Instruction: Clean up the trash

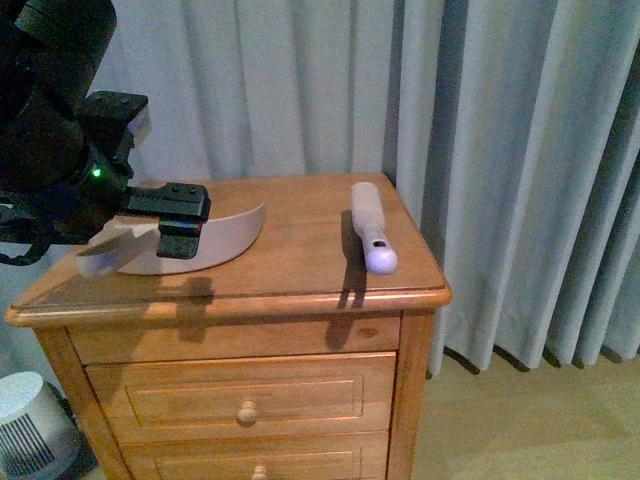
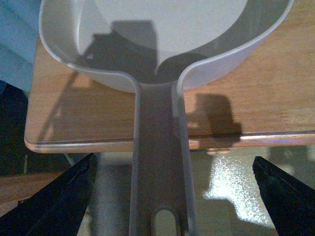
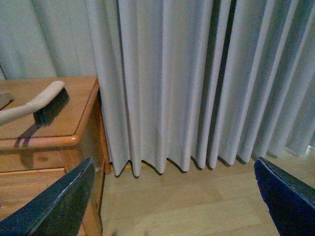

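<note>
Dustpan handle (image 2: pixel 157 147) between wide-spread fingers (image 2: pixel 64 194) of left tool (image 2: pixel 173 164), neither touching it, right tool (image 3: pixel 173 164) spread wide, empty

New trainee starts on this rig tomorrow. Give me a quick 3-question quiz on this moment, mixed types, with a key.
1. True or false: the left gripper is shut on the handle of the dustpan.
2. What lies on the nightstand toward its right side? A) a brush B) a pillow C) a cup
3. Fill in: the right gripper, jaws open, looks mostly at the ___.

Key: 1 false, its jaws stand open on either side of the handle. 2 A, the brush. 3 curtain.
</note>
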